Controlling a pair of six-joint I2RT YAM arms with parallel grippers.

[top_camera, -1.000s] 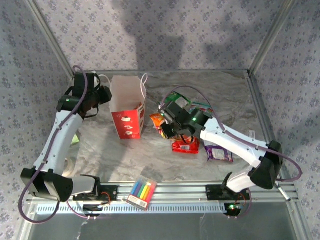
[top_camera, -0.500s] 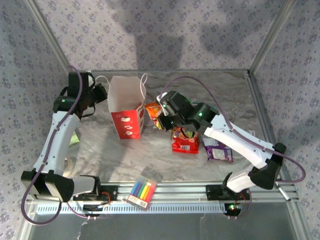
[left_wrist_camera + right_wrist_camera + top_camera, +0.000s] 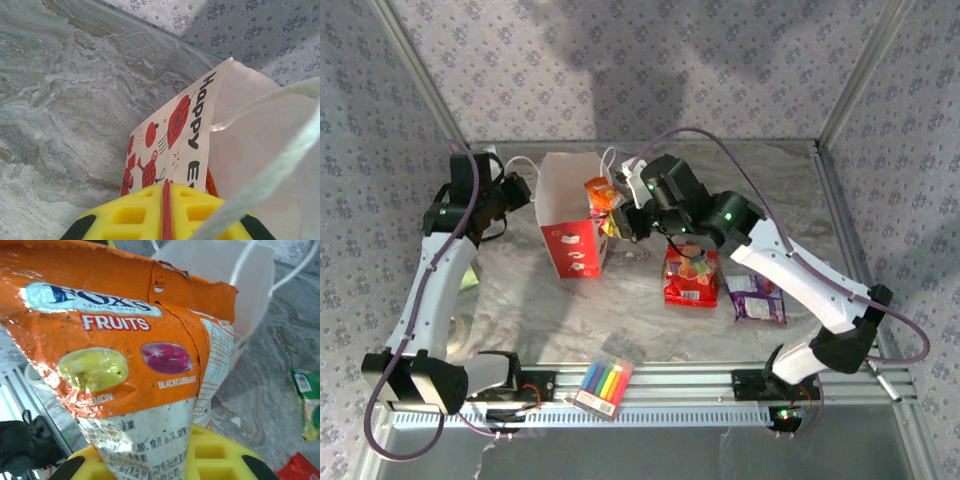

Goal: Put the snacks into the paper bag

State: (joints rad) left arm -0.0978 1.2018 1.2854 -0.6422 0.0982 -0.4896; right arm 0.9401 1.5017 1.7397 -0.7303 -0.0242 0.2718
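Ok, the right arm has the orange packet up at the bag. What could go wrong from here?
1. The orange packet in the right gripper hangs at the paper bag's rim nearest that arm, so it may catch there or fall outside.
2. A string handle loops close by and could snag the packet.
3. The left gripper is close beside the bag, so a push might tip or crumple the bag.

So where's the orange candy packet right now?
In the top view, the orange packet is pinched in the right hand, up at the right rim of the paper bag, left of the red packet.
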